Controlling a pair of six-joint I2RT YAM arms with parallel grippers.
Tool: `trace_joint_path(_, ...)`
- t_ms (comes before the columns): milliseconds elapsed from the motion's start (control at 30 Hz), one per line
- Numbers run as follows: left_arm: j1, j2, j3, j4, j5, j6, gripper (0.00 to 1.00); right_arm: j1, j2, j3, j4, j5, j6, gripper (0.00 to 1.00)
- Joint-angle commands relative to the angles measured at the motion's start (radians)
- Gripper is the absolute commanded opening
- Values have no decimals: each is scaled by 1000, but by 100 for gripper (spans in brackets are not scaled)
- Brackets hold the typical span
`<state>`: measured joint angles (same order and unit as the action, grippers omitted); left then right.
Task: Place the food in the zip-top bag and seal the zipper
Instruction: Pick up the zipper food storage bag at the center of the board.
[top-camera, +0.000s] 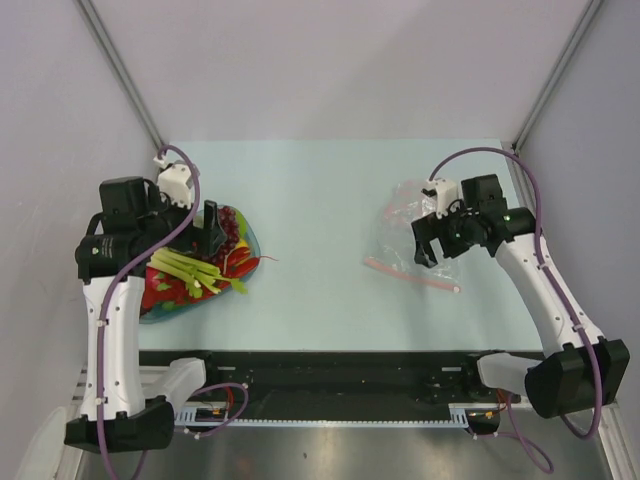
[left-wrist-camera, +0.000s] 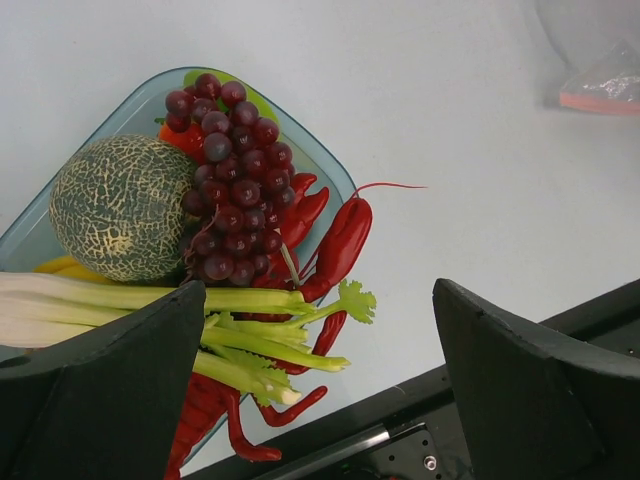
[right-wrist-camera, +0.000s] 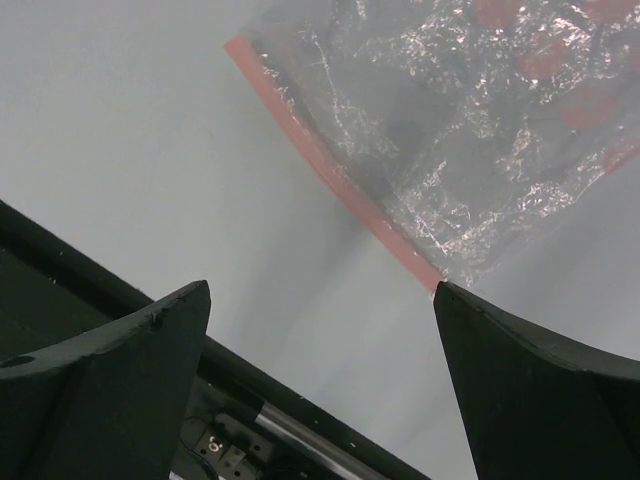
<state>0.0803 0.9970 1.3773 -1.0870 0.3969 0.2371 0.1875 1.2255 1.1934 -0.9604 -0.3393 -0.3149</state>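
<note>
Pale blue-green worktop (top-camera: 330, 190) fills the middle of the top view, with grey walls on both sides. The food sits heaped on a translucent dish (left-wrist-camera: 330, 165) at the left of that view. A dark red grape bunch (left-wrist-camera: 230, 180) leans on a netted melon (left-wrist-camera: 120, 205), a red lobster (left-wrist-camera: 345, 240) lies along the dish's edge, and a celery stalk (left-wrist-camera: 250, 300) lies across the lot. The left gripper (left-wrist-camera: 318, 285) hovers over this pile with its jaws spread, holding nothing. These toys look like light, hard, smooth plastic, so they would probably slip under a shallow pinch. The celery, lying on top and long and narrow, seems the easiest first pick, taken across the middle of its stalks. The lobster is better held by its body than by its thin feelers. Well apart, at the right of the top view, the zip-top bag (right-wrist-camera: 450, 130) lies crumpled on the worktop. Its zipper (right-wrist-camera: 330, 170) runs diagonally along the near edge. The right gripper (right-wrist-camera: 320, 287) hangs above that strip, also spread wide and empty. The film looks thin and floppy and likely to slide or collapse, so the stiffer pink strip is the sensible place to pinch. Whether the mouth is open cannot be told.
</note>
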Motion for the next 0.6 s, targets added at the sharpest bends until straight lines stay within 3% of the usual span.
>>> trace_joint_path(0, -4, 12, 55, 25, -3, 4, 100, 32, -58, -32, 126, 121, 111, 100)
trace_joint_path(267, -17, -8, 29, 104, -44, -21, 100, 193, 1, -61, 187, 296, 14, 100)
trace_joint_path(400, -39, 6, 17, 93, -18, 5, 100, 259, 63, -61, 158, 307, -116, 100)
trace_joint_path(567, -71, -1, -33, 127, 11, 13, 99, 282, 169, -63, 153, 312, -161, 100)
